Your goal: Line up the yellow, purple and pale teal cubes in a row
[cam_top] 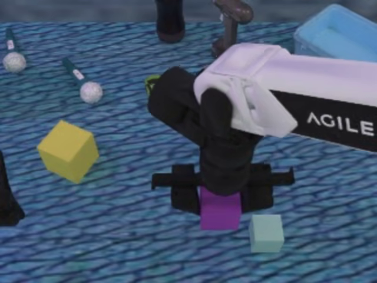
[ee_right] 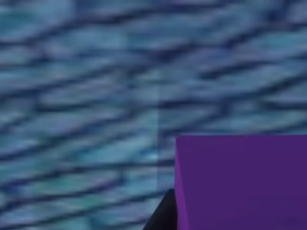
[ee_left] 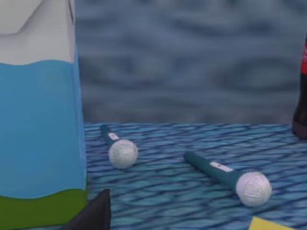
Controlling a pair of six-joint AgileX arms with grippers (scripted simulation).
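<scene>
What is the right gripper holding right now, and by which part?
The right gripper sits over the purple cube, apparently gripping its upper part; the fingers' contact is hidden. The left arm, at the table's left edge, holds nothing visible.

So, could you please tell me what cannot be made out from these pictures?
- Right gripper: top view, its own wrist covers the fingertips at the purple cube.
- Purple cube: right wrist view, cut off by the edge.
- Yellow cube: left wrist view, only a corner.

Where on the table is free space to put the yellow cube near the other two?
Bare cloth lies between the yellow cube and the purple cube, along the near edge. It is crowded around the purple cube: the right pincer stands over it, and the pale teal cube sits just right.
</scene>
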